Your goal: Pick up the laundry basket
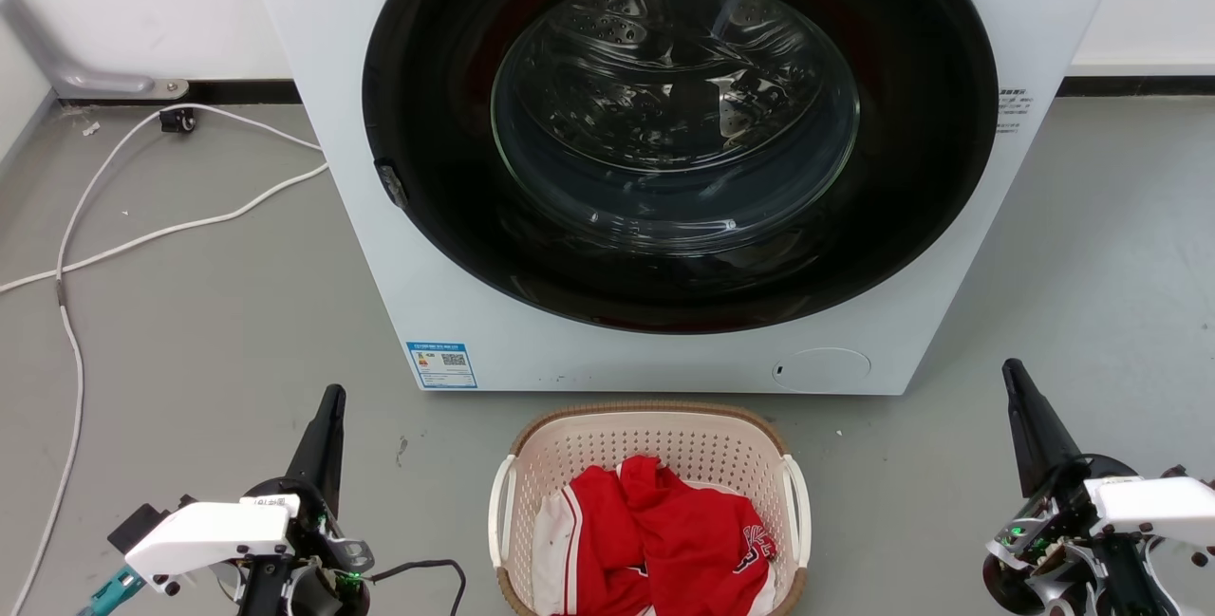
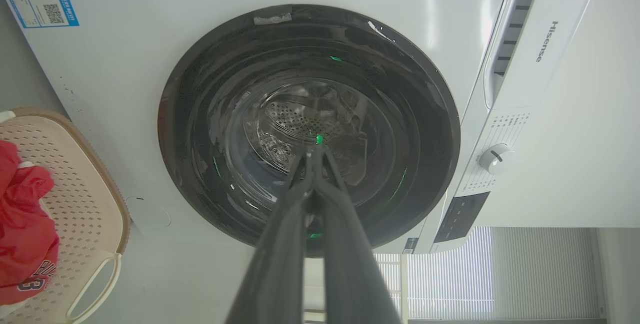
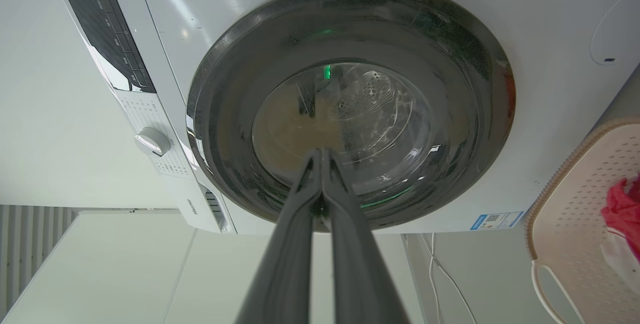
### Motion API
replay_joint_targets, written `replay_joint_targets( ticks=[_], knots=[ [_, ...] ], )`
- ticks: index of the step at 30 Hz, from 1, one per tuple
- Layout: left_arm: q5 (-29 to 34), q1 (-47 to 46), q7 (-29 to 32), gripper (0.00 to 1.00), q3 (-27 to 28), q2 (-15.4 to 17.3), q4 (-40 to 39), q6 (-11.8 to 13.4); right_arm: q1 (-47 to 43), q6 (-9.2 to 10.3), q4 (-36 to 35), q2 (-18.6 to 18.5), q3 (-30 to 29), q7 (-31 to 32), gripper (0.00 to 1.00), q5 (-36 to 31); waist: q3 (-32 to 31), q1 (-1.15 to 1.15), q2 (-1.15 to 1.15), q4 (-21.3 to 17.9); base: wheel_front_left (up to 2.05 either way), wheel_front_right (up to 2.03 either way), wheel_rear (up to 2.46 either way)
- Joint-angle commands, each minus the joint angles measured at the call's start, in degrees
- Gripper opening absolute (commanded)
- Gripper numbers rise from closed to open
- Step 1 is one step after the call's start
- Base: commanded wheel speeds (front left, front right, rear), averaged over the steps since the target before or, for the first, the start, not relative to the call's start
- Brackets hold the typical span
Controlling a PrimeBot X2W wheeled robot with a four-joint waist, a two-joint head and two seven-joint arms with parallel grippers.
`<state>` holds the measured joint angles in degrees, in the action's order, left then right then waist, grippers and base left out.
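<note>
Left gripper (image 1: 331,400) and right gripper (image 1: 1012,371) sit low at either side, fingers pressed together, holding nothing. Between them on the floor (image 1: 190,331) stands the laundry basket (image 1: 664,440) with red clothing (image 1: 683,531) inside, perhaps a jersey. Just behind it is the washing machine (image 1: 313,75).

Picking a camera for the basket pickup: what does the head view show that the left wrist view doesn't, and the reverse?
Head view adds the right gripper and a white cable on the floor. Left wrist view adds the control dial and slatted blinds. Both show the washing machine, the laundry basket with its red garment, and the left gripper.
</note>
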<state>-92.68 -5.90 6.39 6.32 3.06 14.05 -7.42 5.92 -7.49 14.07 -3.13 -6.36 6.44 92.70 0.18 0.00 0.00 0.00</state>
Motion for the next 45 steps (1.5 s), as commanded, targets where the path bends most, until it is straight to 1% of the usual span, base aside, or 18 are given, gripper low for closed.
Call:
replay_joint_targets(
  ticks=[1,2,6,15,19,24,32,36,40,45],
  knots=[
    [0.21,-0.6,0.13,0.0,0.21,-0.04,0.06,-0.25,0.62,0.0,0.03,0.2,-0.09,0.16,0.0,-0.37,0.0,0.0,0.0,0.0,0.0,0.0,0.0],
    [0.0,0.0,-0.01,1.0,0.01,0.0,0.0,0.01,0.0,0.0,0.0,0.01,-0.01,0.0,1.0,0.0,0.0,0.0,0.0,0.0,0.0,0.0,0.0],
    [0.05,1.54,-0.14,1.0,-0.26,-0.31,1.67,0.1,-1.6,0.01,1.67,0.21,0.16,-0.17,1.0,-0.04,0.0,0.0,0.0,0.0,0.0,0.0,0.0],
    [1.67,2.31,-2.77,1.0,-1.04,-0.28,-0.25,0.07,-2.55,0.0,0.37,0.21,1.33,-2.8,1.0,-1.65,0.02,0.0,0.0,-0.03,0.0,0.0,0.0],
    [3.04,2.76,-3.85,1.0,-1.0,-0.27,-1.06,0.06,-2.88,0.0,0.19,0.2,1.25,-3.88,1.0,-3.24,-0.01,0.0,0.0,-0.03,0.0,0.0,0.0],
    [6.34,3.07,-5.14,1.0,0.29,-0.26,-1.34,0.04,-3.02,0.0,0.23,0.2,0.41,-5.17,1.0,-6.46,-0.02,0.0,0.0,-0.06,0.0,0.0,0.0],
    [11.66,3.05,-7.04,1.0,1.71,-0.24,-1.68,0.02,-2.89,-0.01,-1.89,0.2,-0.93,-7.09,1.0,-15.12,0.12,0.0,0.0,-0.11,0.0,0.0,0.0],
    [15.21,2.95,-7.93,1.0,3.33,-0.22,-3.53,0.15,-3.08,-0.01,-3.46,0.2,-1.04,-7.99,1.0,-21.16,0.26,0.0,0.0,-0.09,0.0,0.0,0.0],
    [20.52,3.06,-8.79,1.0,3.9,-0.22,-5.85,1.04,-3.11,-0.01,-4.75,0.19,-0.81,-8.83,1.0,-28.83,0.43,0.0,0.0,-0.07,0.0,0.0,0.0],
    [28.29,3.23,-9.82,1.0,3.2,-0.21,-9.81,3.61,-2.67,-0.01,-8.17,0.19,-0.72,-9.85,1.0,-38.03,0.81,0.0,0.0,-0.03,0.0,0.0,0.0]
  ],
)
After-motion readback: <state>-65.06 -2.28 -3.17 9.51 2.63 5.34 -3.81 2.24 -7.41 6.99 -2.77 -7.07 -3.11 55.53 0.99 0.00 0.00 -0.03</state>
